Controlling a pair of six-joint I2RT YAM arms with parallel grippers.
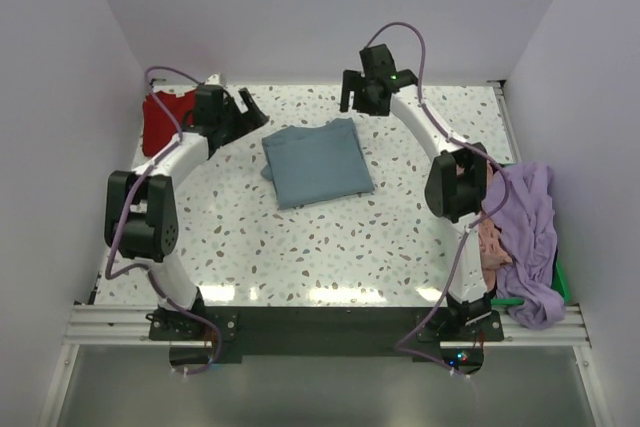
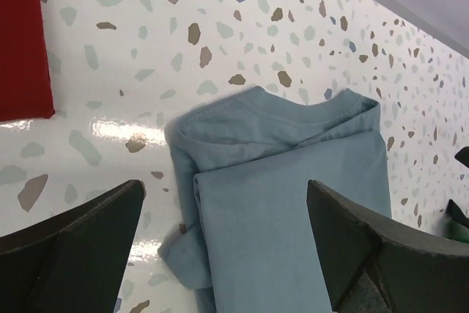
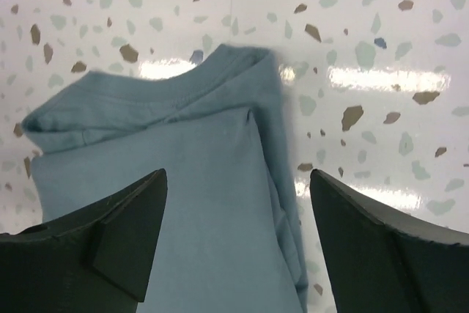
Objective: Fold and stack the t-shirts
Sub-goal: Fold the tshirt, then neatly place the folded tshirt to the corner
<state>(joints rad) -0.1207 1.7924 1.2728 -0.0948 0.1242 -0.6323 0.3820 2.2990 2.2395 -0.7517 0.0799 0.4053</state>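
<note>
At table (image 1: 330,247) centre lay the folded slate-blue cloth t-shirt (image 1: 317,162) | my left gripper (image 2: 225,188) and right gripper (image 3: 238,175) hung wide open, empty | fold looked done; next needed stacking onto red cloth shirt (image 1: 160,124).

1. The left arm (image 1: 185,152) bends at the elbow and reaches inward; the left tool (image 1: 250,110) is spread wide, gripping nothing.
2. The right arm (image 1: 420,117) arches far back; the right tool (image 1: 358,99) points down, fingers wide apart, empty.
</note>
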